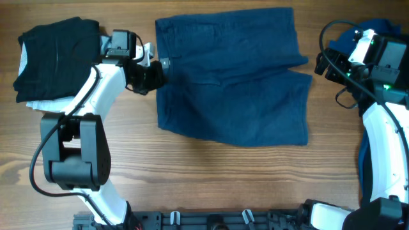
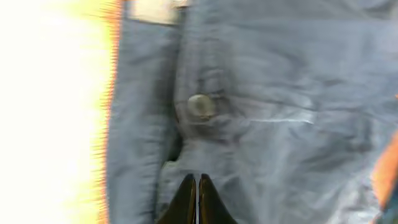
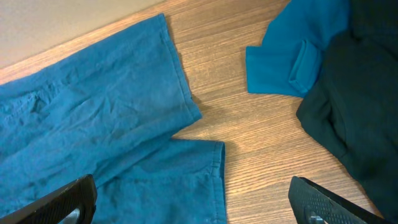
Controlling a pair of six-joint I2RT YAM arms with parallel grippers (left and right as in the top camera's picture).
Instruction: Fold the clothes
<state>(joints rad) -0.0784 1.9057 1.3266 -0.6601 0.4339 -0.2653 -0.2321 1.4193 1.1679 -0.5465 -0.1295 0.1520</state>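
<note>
Dark blue denim-like shorts [image 1: 233, 76] lie spread flat at the table's middle, waistband to the left, legs to the right. My left gripper [image 1: 156, 72] is at the waistband's left edge, shut just above the fabric. In the left wrist view its fingertips [image 2: 197, 177] meet just below the button [image 2: 200, 106] on the shorts [image 2: 280, 93]. My right gripper [image 1: 327, 61] hovers open at the right, near the leg hems [image 3: 186, 106], with nothing between its fingers [image 3: 189, 193].
Folded black clothes [image 1: 57, 54] rest on a pale garment [image 1: 38, 102] at the back left. A brighter blue garment [image 3: 292, 56] and a dark one [image 3: 354, 106] lie at the right edge beside the right arm. Bare wood [image 1: 223, 179] shows in front.
</note>
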